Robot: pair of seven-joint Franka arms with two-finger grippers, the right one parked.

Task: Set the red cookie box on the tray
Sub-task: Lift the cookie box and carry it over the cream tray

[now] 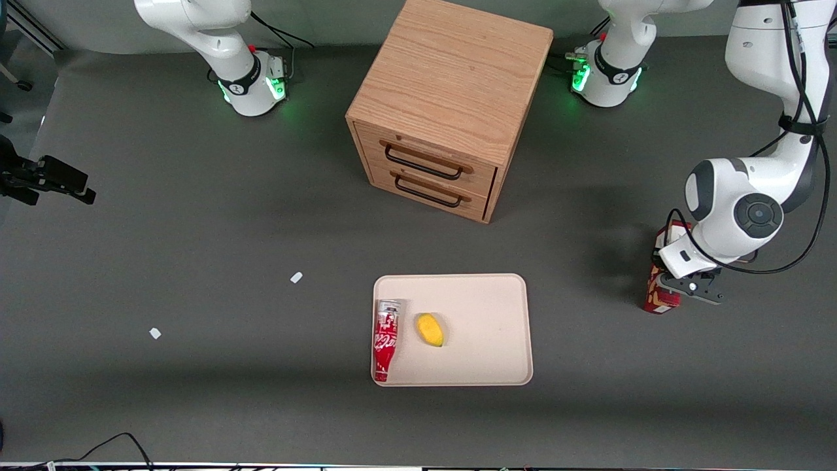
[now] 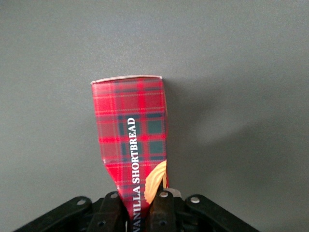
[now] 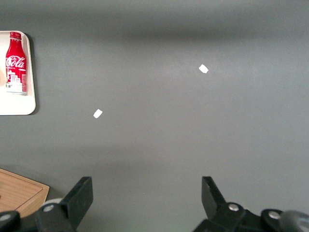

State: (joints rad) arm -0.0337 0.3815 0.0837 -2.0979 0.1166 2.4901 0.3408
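The gripper [image 1: 688, 291] of the working left arm is closed on the red cookie box [image 1: 659, 297], well toward the working arm's end of the table [image 1: 196, 261]. In the wrist view the two black fingers [image 2: 112, 212] press the box [image 2: 131, 140] so firmly that the cardboard is pinched narrow between them, and the free end of the box points away from the camera toward the grey surface. From the front view I cannot say if the box touches the table or hangs just above it.

The tray [image 1: 497, 307] lies near the middle of the table, nearer to the front camera than the wooden drawer cabinet [image 1: 444, 111]. On it lie a red soda bottle [image 1: 386, 340] along one short rim and a yellow fruit [image 1: 430, 329] just beside the bottle.

To do this step well, I think the arm should raise the box enough to pass over the low rim, carry it sideways, and lower it on the bare half of the tray, the half closer to the working arm. This part looks free and wide enough for the box lying flat. The way between the box and the tray is bare table. The squeezed cardboard could slip or turn, so a slow, level movement seems safer.
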